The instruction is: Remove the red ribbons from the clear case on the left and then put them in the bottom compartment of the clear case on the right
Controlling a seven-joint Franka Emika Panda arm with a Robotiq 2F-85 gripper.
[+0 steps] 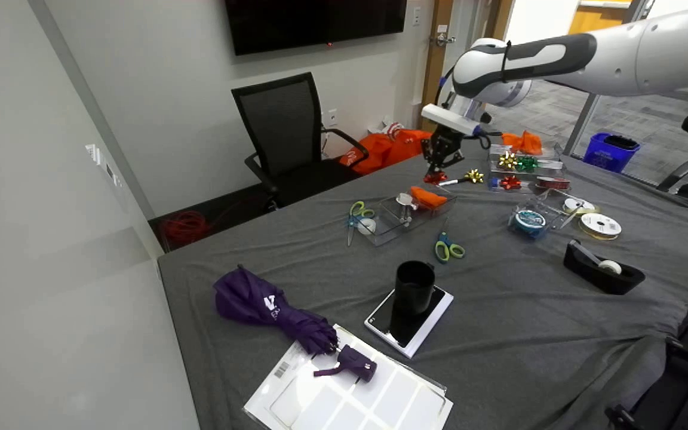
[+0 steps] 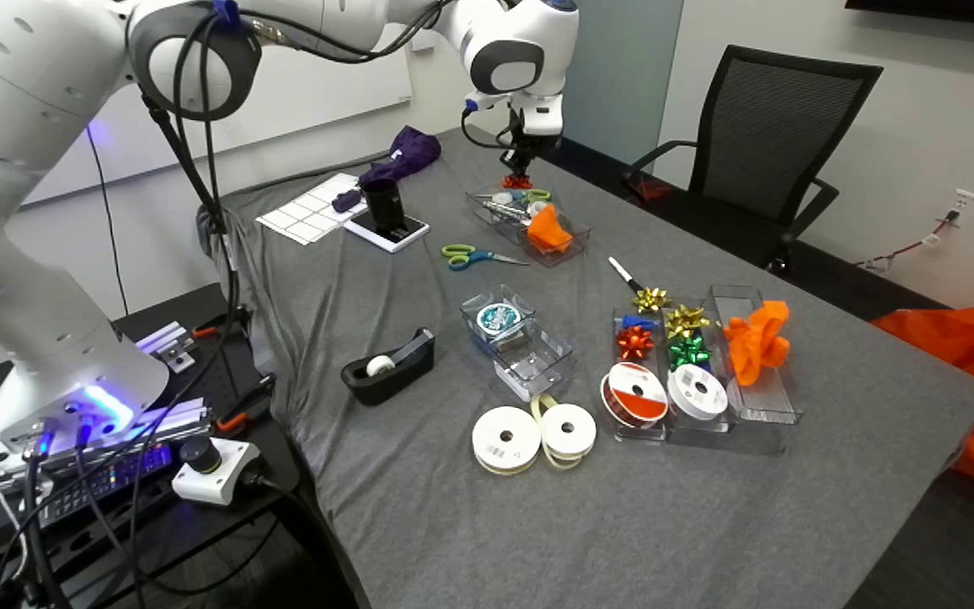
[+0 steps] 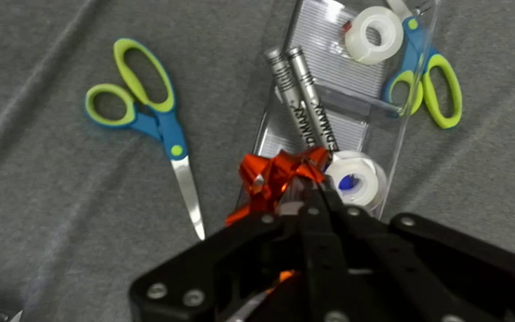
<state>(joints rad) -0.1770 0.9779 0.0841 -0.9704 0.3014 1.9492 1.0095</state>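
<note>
The pincer [image 3: 321, 188] is closed, pinching a shiny red ribbon bow [image 3: 280, 173] above the ridged clear plastic case [image 3: 315, 31]. In an exterior view, the tiered clear plastic case [image 2: 769, 397] lies nearer and to the right, so the carry likely runs that way.

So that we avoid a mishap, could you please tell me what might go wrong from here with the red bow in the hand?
In the wrist view, the red bow shows mostly to one side of the hand, so it could slip and drop onto the silver pens or tape roll in the clear case. A low swing might also snag the orange cloth in that case.
</note>
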